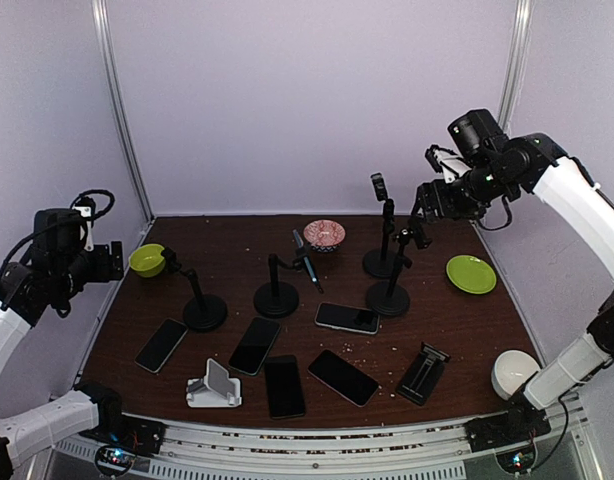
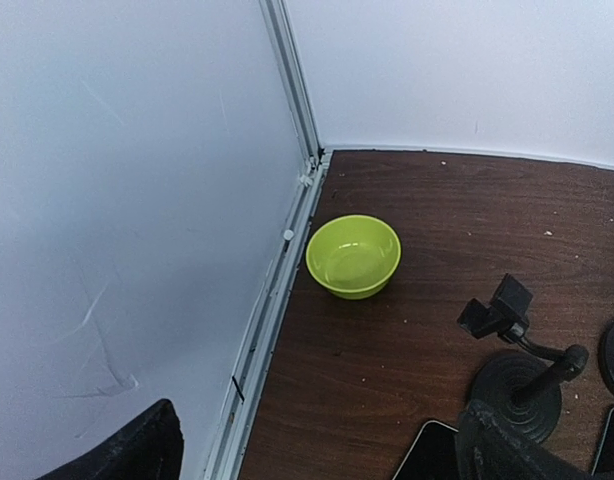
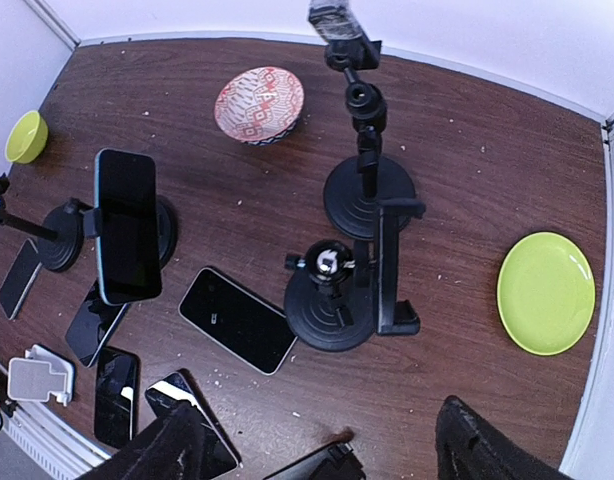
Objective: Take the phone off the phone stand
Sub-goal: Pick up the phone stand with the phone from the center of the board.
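The phone stood clamped in the phone stand mid-counter, long axis steeply tilted. It lay below and left of the right tool, whose fingers gaped apart, empty. The left tool, likewise spread and empty, hung farther off, near the green bowl.

Bright, even, diffuse light; soft shadows, sharp focus throughout.
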Robot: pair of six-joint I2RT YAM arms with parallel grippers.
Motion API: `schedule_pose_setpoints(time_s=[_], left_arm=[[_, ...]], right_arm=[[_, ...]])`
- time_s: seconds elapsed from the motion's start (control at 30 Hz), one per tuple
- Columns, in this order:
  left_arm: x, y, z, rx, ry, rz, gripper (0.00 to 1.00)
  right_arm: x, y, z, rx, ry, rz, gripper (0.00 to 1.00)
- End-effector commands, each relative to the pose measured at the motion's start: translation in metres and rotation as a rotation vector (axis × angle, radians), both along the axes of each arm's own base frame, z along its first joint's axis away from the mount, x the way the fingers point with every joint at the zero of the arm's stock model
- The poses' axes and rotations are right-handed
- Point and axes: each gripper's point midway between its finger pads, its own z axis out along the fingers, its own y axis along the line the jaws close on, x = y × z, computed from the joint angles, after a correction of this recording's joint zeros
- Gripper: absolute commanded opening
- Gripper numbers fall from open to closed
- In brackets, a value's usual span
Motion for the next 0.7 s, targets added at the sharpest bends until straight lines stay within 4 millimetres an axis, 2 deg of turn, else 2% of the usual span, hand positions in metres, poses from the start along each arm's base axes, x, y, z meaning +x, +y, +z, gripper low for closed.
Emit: schedule_pose_setpoints(time_s=[0.0, 0.3, 0.47, 0.53, 0.67], left_arm=[[0.004, -0.004, 0.009, -0.012, -0.048, -0.023, 0.97], [0.002, -0.014, 0.015, -0.037, -0.081, -0.092, 0.97], [0.0, -0.026, 0.019, -0.068, -0.108, -0.166, 0.97], [0.001, -0.038, 0.02, -0.091, -0.109, -0.228, 0.96], [0.004, -0.074, 0.022, -0.161, -0.104, -0.42, 0.93]], right_arm=[[-0.013, 0.013, 0.02, 0.012, -0.024, 0.006, 0.81], [-0.028, 0.047, 0.018, 0.009, -0.013, 0.095, 0.81], [-0.027, 0.06, 0.029, 0.033, -0.054, 0.134, 0.82], [-0.026, 0.065, 0.034, 0.052, -0.075, 0.153, 0.82], [-0.026, 0.078, 0.043, 0.092, -0.104, 0.208, 0.82]])
